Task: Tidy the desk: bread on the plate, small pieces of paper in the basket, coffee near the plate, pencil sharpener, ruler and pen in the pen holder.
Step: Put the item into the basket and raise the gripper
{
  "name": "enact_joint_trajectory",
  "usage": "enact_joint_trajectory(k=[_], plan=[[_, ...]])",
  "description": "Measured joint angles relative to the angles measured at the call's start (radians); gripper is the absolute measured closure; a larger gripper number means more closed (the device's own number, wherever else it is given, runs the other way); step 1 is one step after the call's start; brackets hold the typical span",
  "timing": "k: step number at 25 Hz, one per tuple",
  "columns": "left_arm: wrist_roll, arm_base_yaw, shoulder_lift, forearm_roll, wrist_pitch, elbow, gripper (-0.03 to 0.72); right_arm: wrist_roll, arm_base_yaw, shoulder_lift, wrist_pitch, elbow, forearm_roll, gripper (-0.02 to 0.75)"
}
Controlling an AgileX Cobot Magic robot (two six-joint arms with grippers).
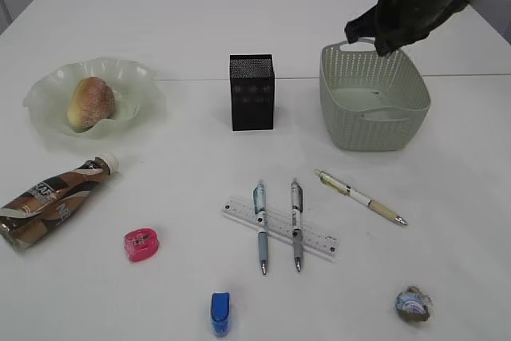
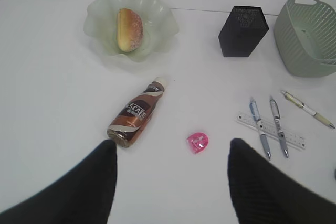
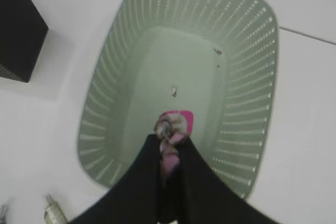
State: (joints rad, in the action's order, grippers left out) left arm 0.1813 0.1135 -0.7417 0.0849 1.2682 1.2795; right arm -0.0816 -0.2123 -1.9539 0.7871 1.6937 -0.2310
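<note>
The desk (image 1: 192, 29) is what we tidy; across it, left to right, we find the plate (image 1: 48, 85) at the nine o'clock side with the bread (image 1: 90, 102) already in it, the roll's long axis running from about one to seven o'clock in the exterior view; below the plate the coffee (image 1: 49, 197) lies on its side, white cap pointing toward two o'clock, base toward eight; a pink pencil sharpener (image 1: 141, 245) sits right of the bottle, and a blue one (image 1: 220, 313) at six o'clock near the front edge; the pen holder (image 1: 252, 92) stands upright at the centre; before it the ruler (image 1: 279, 226) lies with its long axis from ten to four o'clock, two grey pens (image 1: 261, 227) crossing over it, tips toward six; a cream pen (image 1: 361, 197) lies apart, tip toward four; the basket (image 1: 374, 101) stands at two o'clock; one paper ball (image 1: 413, 303) rests at five o'clock.

Only the right wrist view shows us the right gripper (image 3: 169, 142) over the basket's inside, fingers pressed together on a second crumpled paper piece (image 3: 170, 127); the exterior view shows just the dark arm above the rim.

Only the left wrist view shows the left gripper (image 2: 173, 177), fingers well apart, gripping nothing, high up and short of the desk's front edge.
</note>
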Motion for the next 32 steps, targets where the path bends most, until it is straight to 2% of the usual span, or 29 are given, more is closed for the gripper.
enact_joint_trajectory(k=[4, 6, 8, 12, 13, 15, 19, 27, 32], plan=[[0.000, 0.000, 0.000, 0.005, 0.000, 0.000, 0.202, -0.061, 0.000, -0.064, -0.041, 0.000, -0.040, 0.696], [0.000, 0.000, 0.000, 0.018, 0.000, 0.000, 0.203, -0.077, 0.000, -0.083, -0.061, 0.000, -0.045, 0.647], [0.000, 0.000, 0.000, 0.035, 0.000, 0.000, 0.203, -0.083, 0.000, -0.091, -0.084, 0.000, -0.048, 0.553], [0.000, 0.000, 0.002, 0.052, 0.000, 0.000, 0.203, -0.086, 0.000, -0.091, -0.136, 0.000, -0.065, 0.290], [0.000, 0.000, 0.004, 0.052, 0.000, 0.000, 0.204, -0.086, 0.000, -0.091, -0.141, 0.000, -0.067, 0.246], [0.000, 0.000, 0.004, 0.052, 0.000, 0.000, 0.204, -0.086, 0.000, -0.091, -0.143, 0.000, -0.069, 0.205], [0.000, 0.000, 0.004, 0.052, 0.000, 0.000, 0.217, -0.086, 0.000, -0.091, -0.067, 0.020, -0.070, 0.183], [0.000, 0.000, 0.004, 0.054, 0.000, 0.000, 0.221, -0.086, 0.000, -0.091, 0.389, 0.225, 0.050, 0.181], [0.000, 0.000, 0.004, 0.054, 0.000, 0.000, 0.221, -0.067, 0.000, -0.091, 0.440, 0.285, 0.191, 0.181]])
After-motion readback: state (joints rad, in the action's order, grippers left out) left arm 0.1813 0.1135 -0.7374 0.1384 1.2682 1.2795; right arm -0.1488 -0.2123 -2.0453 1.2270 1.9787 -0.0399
